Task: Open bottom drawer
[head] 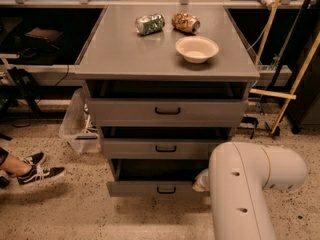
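The bottom drawer (150, 188) is the lowest of three grey drawers in a grey metal cabinet. It has a low flat front and a small black bar handle (166, 189). It stands pulled out a little, with a dark gap above its front. My gripper (201, 180) is at the right end of this drawer's front, at its top edge. Most of it is hidden behind my big white arm (245, 194), which fills the lower right.
The middle drawer (165, 148) and top drawer (167, 111) also stand slightly out. On the cabinet top (125, 54) are a white bowl (197, 48), a green can (149, 24) and a brown can (185, 22). A person's shoe (37, 174) is at the lower left; wooden poles (287, 94) lean at the right.
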